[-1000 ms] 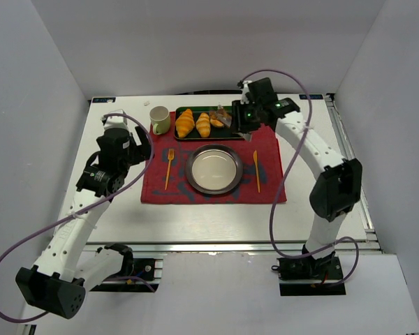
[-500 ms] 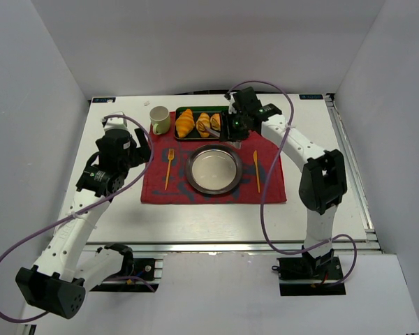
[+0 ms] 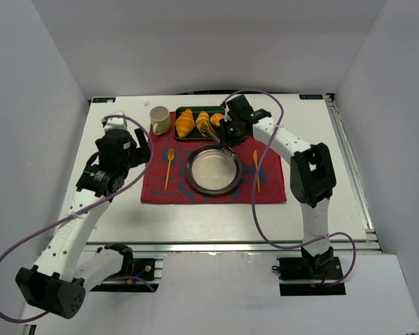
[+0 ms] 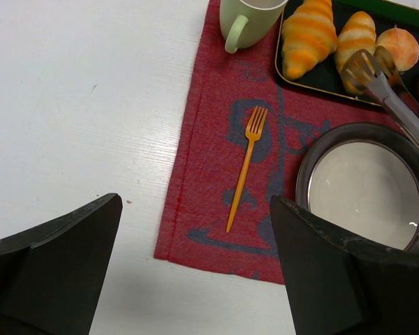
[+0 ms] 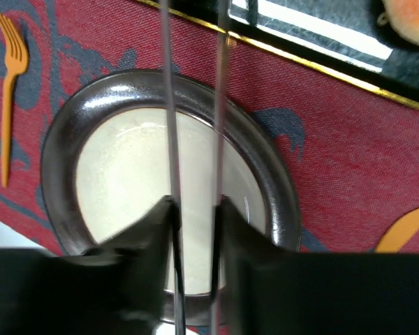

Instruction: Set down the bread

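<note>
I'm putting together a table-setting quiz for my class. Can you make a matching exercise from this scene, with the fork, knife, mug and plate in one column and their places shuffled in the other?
Sides as seen in the top view.

Column one:
1. fork
2. knife
3. mug
4. plate

Column two:
A. right of the plate
B. left of the tray
C. middle of the red mat
D. left of the plate

Pairs: 1-D, 2-A, 3-B, 4-C
</note>
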Robot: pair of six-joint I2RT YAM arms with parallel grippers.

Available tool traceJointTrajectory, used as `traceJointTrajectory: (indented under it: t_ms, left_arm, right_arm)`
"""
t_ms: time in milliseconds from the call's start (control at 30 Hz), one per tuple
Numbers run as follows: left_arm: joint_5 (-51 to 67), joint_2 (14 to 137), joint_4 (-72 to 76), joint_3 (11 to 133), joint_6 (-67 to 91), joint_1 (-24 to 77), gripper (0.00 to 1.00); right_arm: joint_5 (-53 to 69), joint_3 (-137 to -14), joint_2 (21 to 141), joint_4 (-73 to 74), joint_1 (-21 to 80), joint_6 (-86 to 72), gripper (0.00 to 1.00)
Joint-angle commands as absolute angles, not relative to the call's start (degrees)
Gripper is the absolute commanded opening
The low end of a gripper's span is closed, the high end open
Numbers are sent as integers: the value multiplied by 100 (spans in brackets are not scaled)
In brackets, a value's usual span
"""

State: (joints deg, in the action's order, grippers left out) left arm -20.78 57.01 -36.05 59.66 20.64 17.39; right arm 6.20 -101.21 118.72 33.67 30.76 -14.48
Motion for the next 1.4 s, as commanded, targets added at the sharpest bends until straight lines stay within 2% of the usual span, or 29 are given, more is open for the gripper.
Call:
traceJointTrajectory:
  t_ms: [0,33,67,567,967,1167,1367]
  left_arm:
    - [-2171,5607,-3665,6144,2013,1758,98]
    - [-2162,5599,-3665,6135,2013,1758,98]
    - [-2162,5599,-3665,6126,2021,1758,98]
    - [-2004,5414,-3674,6108,2162,1758,98]
    - [-1529,5326,-3454,6074,2426,1758,98]
    - [-1407,5221,-3226,5732,2636,1758,98]
    - [-1301,5150,-3182,5572,2760,1758,98]
  right_arm:
    - [501,-10116,11821,3146,3067,-1529,17]
    - [501,-10055,11795,3120,3067,-1521,6]
    - [501,-10029,11769,3111,3067,-1521,0]
    - [808,-10064,10241,3612,3067,-1617,0]
    - [1222,-6805,7508,3709,3173,-1767,0]
    - [1467,-5882,7128,3577,3225,-1740,0]
    - [1679,-5502,7163,3200,3462,-1846,0]
